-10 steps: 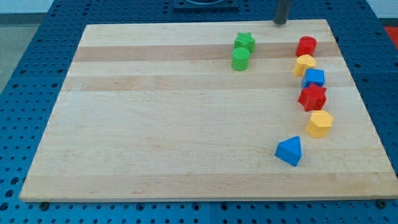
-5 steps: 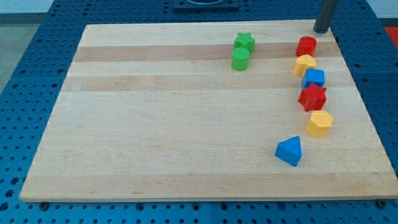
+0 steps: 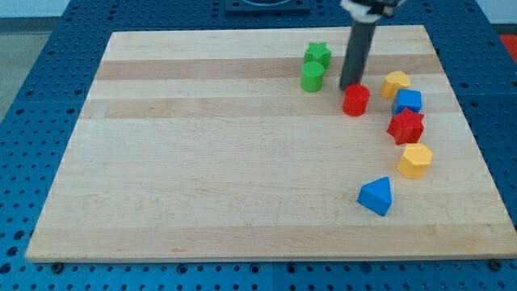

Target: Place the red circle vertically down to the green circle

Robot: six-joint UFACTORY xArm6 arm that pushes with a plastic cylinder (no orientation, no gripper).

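The rod's tip (image 3: pixel 350 87) touches the far side of the red circle (image 3: pixel 355 100); the rod has no pincer and holds nothing. The red circle lies right of the green circle (image 3: pixel 313 77), slightly nearer. It must go left, to below the green circle.

No legible text or labels.

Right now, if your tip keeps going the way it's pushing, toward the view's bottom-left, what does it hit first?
My tip sits against the upper edge of the red circle, so that block comes first. Beyond it the board looks free; the green circle lies off to the view's left.
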